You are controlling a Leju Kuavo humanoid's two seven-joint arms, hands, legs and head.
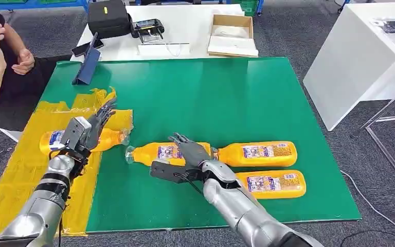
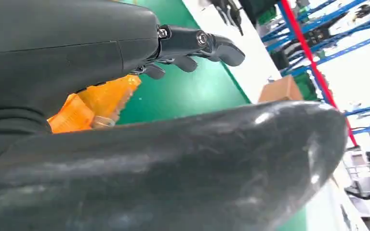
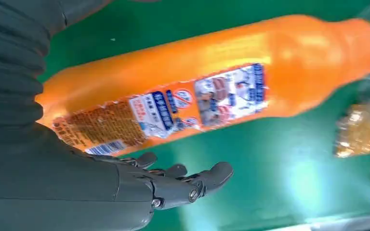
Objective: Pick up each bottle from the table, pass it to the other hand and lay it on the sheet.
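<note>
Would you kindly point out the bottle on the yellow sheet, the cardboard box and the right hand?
bottle on the yellow sheet [image 1: 51,140], head view, label end.
cardboard box [image 1: 232,47], head view, front flap.
right hand [image 1: 191,153], head view, back of hand.

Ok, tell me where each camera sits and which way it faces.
Head view: high on the body, looking down at the green table mat; both silver arms, left hand and right hand show.
Left wrist view: behind the left hand, facing along the mat toward blue shelving.
Right wrist view: behind the right hand, facing an orange plastic bottle.
Head and right wrist views share that bottle.
</note>
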